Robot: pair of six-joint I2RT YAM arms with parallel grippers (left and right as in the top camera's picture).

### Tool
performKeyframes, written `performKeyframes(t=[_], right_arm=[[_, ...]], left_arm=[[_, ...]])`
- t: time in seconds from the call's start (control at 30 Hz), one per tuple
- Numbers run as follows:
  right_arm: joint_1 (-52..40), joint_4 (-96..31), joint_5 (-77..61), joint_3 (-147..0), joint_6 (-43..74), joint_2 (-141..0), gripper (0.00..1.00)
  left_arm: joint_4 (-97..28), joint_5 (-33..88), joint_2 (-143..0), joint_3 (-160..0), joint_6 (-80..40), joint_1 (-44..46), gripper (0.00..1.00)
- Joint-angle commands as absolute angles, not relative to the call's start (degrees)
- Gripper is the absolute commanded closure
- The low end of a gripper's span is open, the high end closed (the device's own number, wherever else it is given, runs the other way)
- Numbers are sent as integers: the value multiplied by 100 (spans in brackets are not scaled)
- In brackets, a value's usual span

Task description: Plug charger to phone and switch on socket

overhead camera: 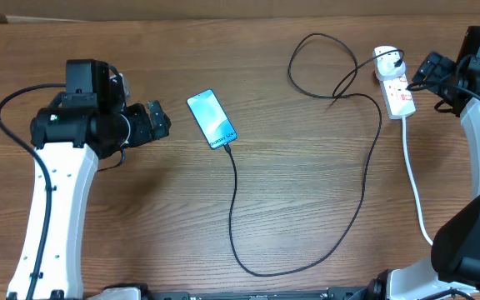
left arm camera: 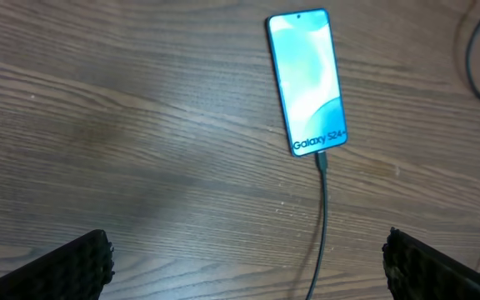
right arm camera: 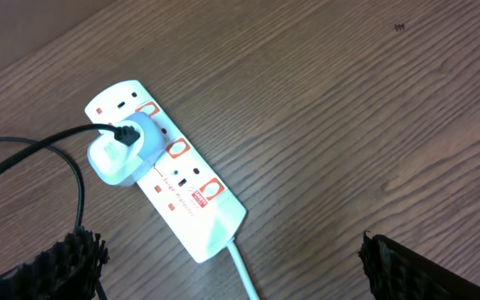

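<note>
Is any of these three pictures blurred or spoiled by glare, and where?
Overhead: even light, sharp, no glare. Left wrist: the phone screen is bright and washed pale, yet its text reads; the table at left looks soft. Right wrist: the socket is sharp, without glare; the jaws at the bottom corners are dark.

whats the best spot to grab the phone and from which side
Probably grip the phone across its two long edges near mid-length, coming straight down from above. It lies flat, screen up, so only the thin side edges offer purchase. Stay off the bottom end, where the charger connector meets it.
</note>
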State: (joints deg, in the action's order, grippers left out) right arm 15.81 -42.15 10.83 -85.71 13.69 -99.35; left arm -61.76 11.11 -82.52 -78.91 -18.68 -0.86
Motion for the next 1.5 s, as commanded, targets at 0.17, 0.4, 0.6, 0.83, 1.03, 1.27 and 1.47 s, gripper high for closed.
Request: performKeyframes(t=[0.17,0.4,0.6,0.83,1.03,1.27,1.47], right_arm=[[1678,-4088,1160,-8659,1363,-9922,0],[1879,-3986,1151,-8659,1365,-10195,0],[1883,-3758,1024,-8659,1365,-10254,0],[1883,-3750,1026,-8659,1363,-10256,0],[1883,-3782,1026,-8659,1363,-10256,0],[1883,-3664,1024,-8659,1365,-10256,0],[1883,-3671,1024,-8659,1363,-10256,0]], left_arm=[[-6423,-224,-6208,-7970,-1992,-60,0],[-6482,-360,-5675,-7964,-1988,-62,0],[-6578,-360,-5887,-7964,-1968,-62,0],[-6541,-357,-6222,-7966,-1968,-62,0],[-6792,-274,-5892,-7964,-1968,-60,0],[-6726,-530,-4512,-6936,-2010,-64,0],[-5894,-489,-3944,-6108,-2281,-62,0]])
